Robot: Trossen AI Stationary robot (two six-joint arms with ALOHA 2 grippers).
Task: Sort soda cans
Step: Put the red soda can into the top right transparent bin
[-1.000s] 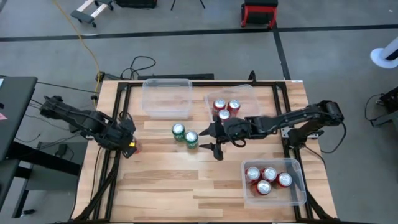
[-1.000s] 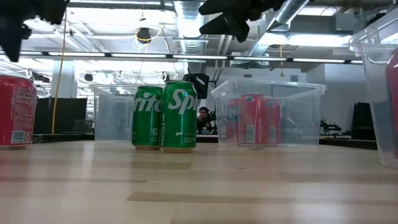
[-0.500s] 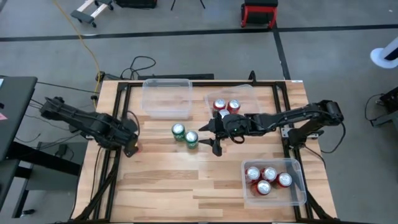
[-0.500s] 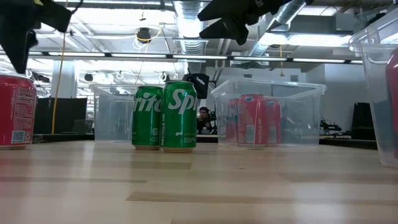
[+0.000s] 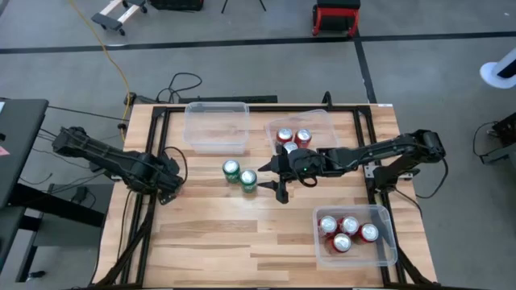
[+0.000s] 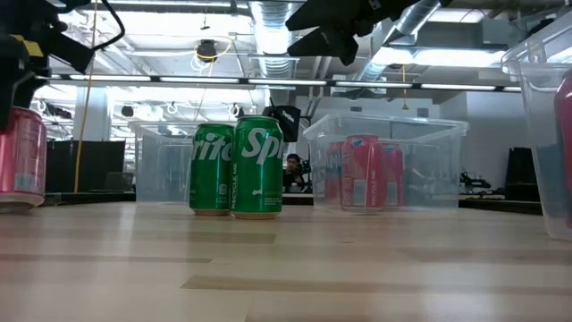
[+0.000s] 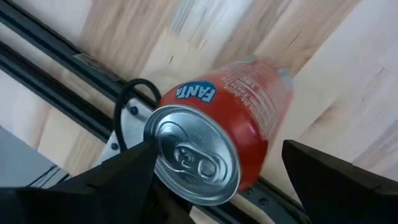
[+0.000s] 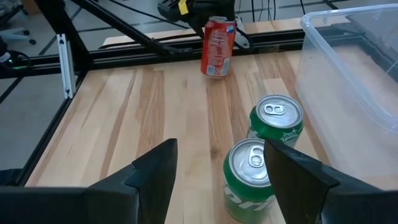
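Observation:
A red soda can (image 7: 217,137) stands upright by the table's left edge, also seen in the low view (image 6: 20,161) and the right wrist view (image 8: 219,46). My left gripper (image 7: 217,186) points down over it, open, one finger on each side of the can's top. In the high view the gripper (image 5: 165,187) hides the can. Two green soda cans (image 5: 231,169) (image 5: 248,180) stand together mid-table. My right gripper (image 5: 270,179) hovers open just right of them and above their tops, which show in its wrist view (image 8: 252,171).
An empty clear bin (image 5: 216,126) stands at the far middle. To its right, a second bin (image 5: 318,121) holds red cans. A third bin (image 5: 387,242) at the near right holds several red cans. Bare wood lies at the near left and centre.
My left gripper has come down over the red can at the left edge and has rolled somewhat; in the high view it now covers the can. The green cans have stayed in place.

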